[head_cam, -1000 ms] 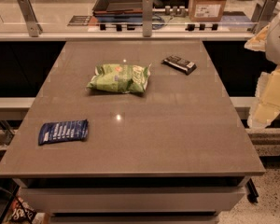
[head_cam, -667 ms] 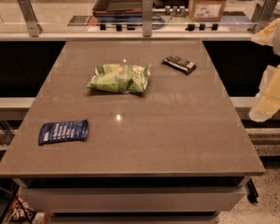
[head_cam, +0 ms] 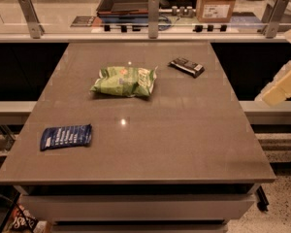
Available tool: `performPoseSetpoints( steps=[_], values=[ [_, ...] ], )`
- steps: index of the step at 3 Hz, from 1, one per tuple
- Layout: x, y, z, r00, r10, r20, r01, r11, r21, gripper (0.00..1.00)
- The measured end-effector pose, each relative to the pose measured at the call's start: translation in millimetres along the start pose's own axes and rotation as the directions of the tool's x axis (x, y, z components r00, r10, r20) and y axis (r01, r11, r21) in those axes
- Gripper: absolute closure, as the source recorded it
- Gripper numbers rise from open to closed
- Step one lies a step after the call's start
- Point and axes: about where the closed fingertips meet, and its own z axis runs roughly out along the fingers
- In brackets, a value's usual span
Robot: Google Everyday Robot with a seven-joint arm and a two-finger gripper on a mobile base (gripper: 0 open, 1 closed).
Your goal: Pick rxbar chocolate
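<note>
- Change vs 1.0 s ago: pale arm parts at right edge sit higher and further out of view. The upper piece is now nearly cut off by the frame, and the lower one has risen a bit.
- Packets haven't moved since then; all 3 lie in the same spots on the table (head_cam: 184, 144).
- Gripper (head_cam: 280, 86): pale shape at far right edge, beyond the table's right side and well apart from every packet. It touches nothing. It's wide open, though it's partly cut off by the frame.
- Rxbar chocolate (head_cam: 186, 66): lies flat on the far-right part of the table, near the back edge.
- Long axis runs diagonal, from far-left to near-right. One short end points toward the back-left, the other toward the table's right edge.
- Pale label blocks show toward its near-right end; rest of the wrapper is black.
- Green bag (head_cam: 125, 80): crinkled, lies left of the bar and a little nearer the camera, apart from it.
- Blue packet (head_cam: 66, 136): front-left area, well apart from the bar.
- Behind the table, past a rail: cardboard box (head_cam: 216, 4) and dark tray (head_cam: 128, 1).
</note>
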Motion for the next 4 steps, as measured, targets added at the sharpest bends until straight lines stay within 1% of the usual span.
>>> performPoseSetpoints(
  steps=[1, 2, 3, 4],
  values=[
    [4.1, -35.4, 20.6, 0.991, 0.08, 0.106, -0.088, 0.9935, 0.072, 0.0],
    [7.1, -67.1, 45.4, 0.974, 0.117, 0.194, -0.138, 0.9852, 0.101, 0.0],
    [6.1, -82.1, 77.8, 0.953, 0.138, 0.269, -0.164, 0.9836, 0.076, 0.0],
    [1.9, -85.1, 108.5, 0.933, 0.174, 0.314, -0.192, 0.9811, 0.027, 0.0]
  ],
)
